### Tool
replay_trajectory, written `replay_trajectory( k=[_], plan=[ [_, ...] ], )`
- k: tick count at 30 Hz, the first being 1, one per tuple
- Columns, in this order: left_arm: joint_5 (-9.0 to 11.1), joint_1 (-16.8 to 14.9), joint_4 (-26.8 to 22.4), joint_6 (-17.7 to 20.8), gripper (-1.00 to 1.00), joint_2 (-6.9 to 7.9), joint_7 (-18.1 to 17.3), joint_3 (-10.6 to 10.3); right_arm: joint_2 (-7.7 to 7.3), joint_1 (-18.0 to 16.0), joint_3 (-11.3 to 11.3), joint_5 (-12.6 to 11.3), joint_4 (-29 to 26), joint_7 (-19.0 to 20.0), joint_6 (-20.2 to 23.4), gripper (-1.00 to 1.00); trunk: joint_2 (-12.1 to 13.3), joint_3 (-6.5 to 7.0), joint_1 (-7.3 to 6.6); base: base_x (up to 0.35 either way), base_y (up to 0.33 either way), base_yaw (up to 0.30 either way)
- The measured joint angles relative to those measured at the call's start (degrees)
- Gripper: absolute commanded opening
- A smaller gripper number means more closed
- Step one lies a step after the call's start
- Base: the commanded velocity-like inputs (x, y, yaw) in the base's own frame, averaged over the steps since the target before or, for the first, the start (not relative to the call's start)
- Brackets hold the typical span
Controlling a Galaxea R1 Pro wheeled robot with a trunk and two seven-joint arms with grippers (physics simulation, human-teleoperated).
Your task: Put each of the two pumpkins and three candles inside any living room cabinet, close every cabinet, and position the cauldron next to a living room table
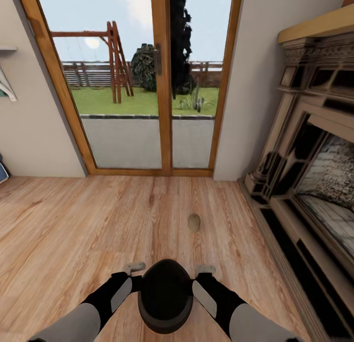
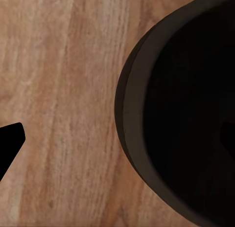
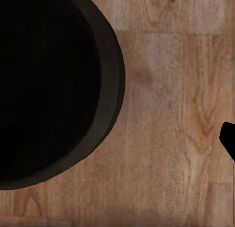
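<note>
The black cauldron (image 1: 165,295) sits low between my two forearms, close to my body, over the wooden floor. My left gripper (image 1: 133,269) is at its left side and my right gripper (image 1: 205,270) at its right side. Each wrist view shows one dark fingertip (image 2: 10,145) (image 3: 228,139) held wide from the cauldron's rim (image 2: 128,114) (image 3: 113,85), so both grippers look open. The other finger of each is hidden by the pot. A small tan-olive candle (image 1: 194,222) lies on the floor just ahead of the cauldron. The pumpkins and cabinet are out of view.
A wood-framed glass patio door (image 1: 162,86) stands straight ahead, with a garden behind it. A large carved fireplace (image 1: 314,175) runs along the right side. A beige wall (image 1: 34,135) is at the left. Plank floor (image 1: 73,224) stretches ahead and leftward.
</note>
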Motion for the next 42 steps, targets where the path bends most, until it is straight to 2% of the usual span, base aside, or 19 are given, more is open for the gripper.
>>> replay_trajectory(
  k=[42],
  plan=[
    [-0.1,0.0,0.2,0.0,1.0,-0.07,-0.1,0.0,-0.21,-0.7,0.1,-0.1,0.1,0.4,0.2,1.0,-16.8,-7.54,9.23,0.0,0.0,0.0]
  ],
)
